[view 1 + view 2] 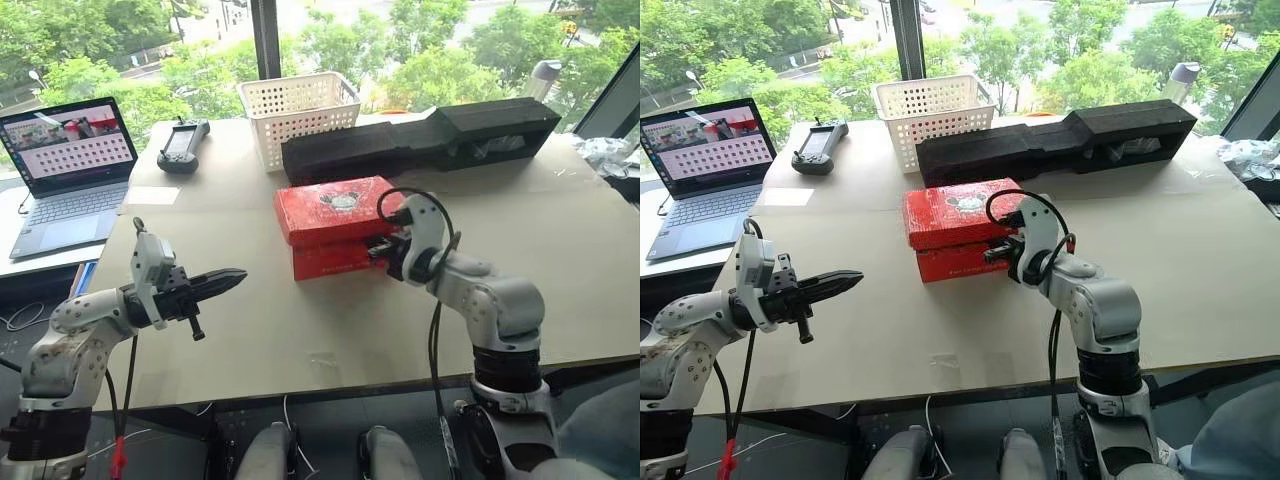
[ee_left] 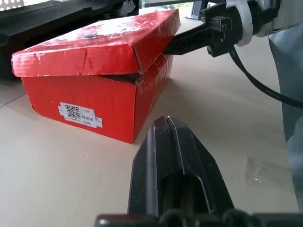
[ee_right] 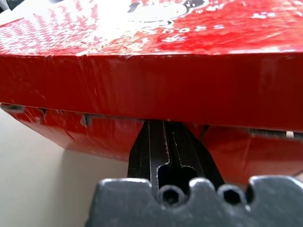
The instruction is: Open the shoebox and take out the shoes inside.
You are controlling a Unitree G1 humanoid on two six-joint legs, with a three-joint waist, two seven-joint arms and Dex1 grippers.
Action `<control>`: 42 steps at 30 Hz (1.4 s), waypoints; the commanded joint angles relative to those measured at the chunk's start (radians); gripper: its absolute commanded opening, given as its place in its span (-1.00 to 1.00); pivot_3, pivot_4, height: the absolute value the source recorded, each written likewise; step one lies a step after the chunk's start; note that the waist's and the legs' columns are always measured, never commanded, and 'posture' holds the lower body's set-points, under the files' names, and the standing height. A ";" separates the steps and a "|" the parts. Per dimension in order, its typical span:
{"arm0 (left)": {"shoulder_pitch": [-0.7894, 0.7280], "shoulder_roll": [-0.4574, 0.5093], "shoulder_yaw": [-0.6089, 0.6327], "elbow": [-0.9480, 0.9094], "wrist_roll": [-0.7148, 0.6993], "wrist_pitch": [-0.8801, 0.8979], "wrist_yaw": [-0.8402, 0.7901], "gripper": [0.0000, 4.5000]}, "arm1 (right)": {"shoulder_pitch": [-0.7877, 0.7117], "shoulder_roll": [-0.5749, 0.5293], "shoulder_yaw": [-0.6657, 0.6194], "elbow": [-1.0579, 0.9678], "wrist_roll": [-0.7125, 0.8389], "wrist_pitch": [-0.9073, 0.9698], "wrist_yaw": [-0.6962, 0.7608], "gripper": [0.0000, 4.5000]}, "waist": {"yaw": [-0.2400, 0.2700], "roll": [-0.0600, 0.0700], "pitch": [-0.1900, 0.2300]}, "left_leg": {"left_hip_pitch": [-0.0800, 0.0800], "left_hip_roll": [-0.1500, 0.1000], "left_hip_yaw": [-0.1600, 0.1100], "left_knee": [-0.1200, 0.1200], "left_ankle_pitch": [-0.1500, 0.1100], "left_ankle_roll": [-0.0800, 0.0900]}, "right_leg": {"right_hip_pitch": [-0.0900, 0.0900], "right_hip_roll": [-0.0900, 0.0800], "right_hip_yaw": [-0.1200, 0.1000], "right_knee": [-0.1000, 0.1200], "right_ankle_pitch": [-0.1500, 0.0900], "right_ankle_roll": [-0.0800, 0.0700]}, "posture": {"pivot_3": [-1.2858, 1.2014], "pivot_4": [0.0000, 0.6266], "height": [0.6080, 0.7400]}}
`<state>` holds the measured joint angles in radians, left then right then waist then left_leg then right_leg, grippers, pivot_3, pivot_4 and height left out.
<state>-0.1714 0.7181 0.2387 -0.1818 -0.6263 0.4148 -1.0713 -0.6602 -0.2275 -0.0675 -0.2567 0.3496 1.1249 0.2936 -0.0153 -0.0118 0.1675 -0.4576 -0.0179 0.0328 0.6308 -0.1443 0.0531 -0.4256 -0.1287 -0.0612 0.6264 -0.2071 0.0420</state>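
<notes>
Just one shoebox (image 1: 335, 225); both grippers' fingers closed, empty; right gripper (image 2: 173, 46) under lid edge.

This looks like an office or lab workspace beside tall windows (image 1: 300, 30) with trees outside: a wide pale table (image 1: 560, 260) carries an open laptop (image 1: 70, 170), a handheld controller (image 1: 183, 145), a white lattice basket (image 1: 298, 112) and long black foam blocks (image 1: 420, 140).

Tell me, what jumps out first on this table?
The red shoebox in the middle of the table, its lid slightly lifted. The right pincer, shut, has its tip wedged under the lid's front edge. The left pincer, also shut, hovers apart, pointing toward the box.
</notes>
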 commanded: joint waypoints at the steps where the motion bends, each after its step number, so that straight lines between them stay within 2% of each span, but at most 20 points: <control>1: 0.009 0.002 0.021 -0.035 -0.008 -0.018 0.008 -1.00 | -0.076 -0.005 -0.011 -0.028 0.039 -0.001 0.018 -0.97 | 0.001 0.000 0.000 | 0.000 0.000 0.000 0.000 0.000 0.000 | 0.000 0.000 0.000 0.000 0.000 0.000 | 0.03 -0.52 0.88; 6: 0.013 -0.003 0.017 -0.037 -0.007 -0.021 0.018 -1.00 | -0.213 -0.019 0.023 0.088 0.028 -0.057 0.052 -0.97 | 0.001 0.001 0.000 | 0.000 0.000 0.000 0.000 -0.001 -0.001 | 0.000 0.000 0.000 0.000 0.000 0.000 | 0.03 -0.52 0.88; 12: 0.000 -0.015 -0.004 -0.037 -0.007 -0.020 0.022 -1.00 | -0.602 -0.002 0.032 0.685 -0.112 -0.449 0.025 -0.97 | -0.011 0.002 0.002 | 0.001 -0.001 0.003 -0.002 0.000 -0.002 | -0.002 0.000 0.003 0.000 0.001 0.001 | 0.03 -0.52 0.88; 15: -0.006 -0.022 -0.012 -0.047 -0.009 -0.018 0.028 -1.00 | -0.667 -0.015 0.000 0.792 -0.115 -0.522 0.034 -0.97 | -0.003 0.002 0.002 | 0.001 -0.001 0.004 -0.004 0.003 0.002 | -0.003 0.002 0.005 0.000 0.000 0.000 | 0.03 -0.52 0.88; 23: -0.001 -0.026 -0.006 -0.090 -0.027 -0.002 0.057 -1.00 | -0.485 -0.159 0.097 0.511 -0.080 -0.344 0.256 -0.97 | 0.001 0.002 0.002 | 0.000 -0.001 0.004 -0.004 0.002 0.003 | -0.002 0.002 0.006 0.000 0.001 0.000 | 0.03 -0.52 0.88; 28: 0.000 -0.026 -0.015 -0.093 -0.029 0.001 0.051 -1.00 | -0.454 -0.271 0.189 0.425 -0.079 -0.322 0.451 -0.97 | -0.007 0.004 0.004 | 0.002 0.001 0.005 -0.003 0.002 0.003 | -0.003 0.004 0.009 0.002 0.001 0.000 | 0.03 -0.52 0.88; 31: -0.009 -0.030 -0.021 -0.085 -0.033 -0.001 0.040 -1.00 | -0.453 -0.341 0.288 0.458 -0.136 -0.413 0.599 -0.67 | -0.007 0.004 0.004 | 0.003 0.002 0.006 -0.003 0.001 0.002 | -0.002 0.004 0.010 0.002 0.000 0.000 | 0.03 -0.52 0.88; 35: -0.014 -0.038 -0.020 -0.079 -0.044 -0.005 0.030 -1.00 | -0.491 -0.362 0.382 0.574 -0.219 -0.589 0.723 -0.07 | -0.006 0.003 0.004 | 0.003 0.001 0.008 -0.002 0.000 0.000 | -0.003 0.004 0.011 0.001 0.001 0.000 | 0.03 -0.52 0.88; 37: -0.019 -0.048 -0.014 -0.075 -0.051 -0.015 0.028 -1.00 | -0.511 -0.365 0.431 0.660 -0.286 -0.716 0.759 0.30 | -0.003 0.003 0.004 | 0.003 0.001 0.008 -0.002 0.001 0.002 | -0.003 0.004 0.012 0.001 0.001 0.000 | 0.03 -0.52 0.88; 40: -0.024 -0.065 0.008 -0.082 -0.060 -0.038 0.036 -1.00 | -0.565 -0.367 0.527 0.845 -0.430 -0.987 0.769 0.69 | -0.002 0.003 0.004 | 0.003 0.001 0.008 -0.002 0.001 0.002 | -0.004 0.004 0.012 0.001 0.001 0.001 | 0.03 -0.52 0.88; 41: -0.023 -0.067 0.011 -0.083 -0.060 -0.043 0.037 -1.00 | -0.581 -0.368 0.549 0.900 -0.467 -1.063 0.784 0.74 | -0.003 0.003 0.004 | 0.003 0.001 0.009 -0.002 0.001 0.002 | -0.004 0.004 0.012 0.001 0.001 0.001 | 0.03 -0.52 0.88; 42: -0.021 -0.071 0.014 -0.085 -0.063 -0.046 0.038 -1.00 | -0.595 -0.367 0.560 0.945 -0.486 -1.121 0.807 0.93 | -0.002 0.003 0.004 | 0.002 0.001 0.009 -0.002 0.001 0.002 | -0.004 0.004 0.013 0.001 0.001 0.001 | 0.03 -0.52 0.88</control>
<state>-0.1862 0.6486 0.2195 -0.2414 -0.6712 0.3959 -1.0349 -1.2129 -0.5786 0.4791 0.6247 -0.0798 0.1502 1.0712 -0.0176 -0.0085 0.1718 -0.4552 -0.0172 0.0417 0.6286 -0.1430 0.0548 -0.4297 -0.1245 -0.0487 0.6277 -0.2059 0.0426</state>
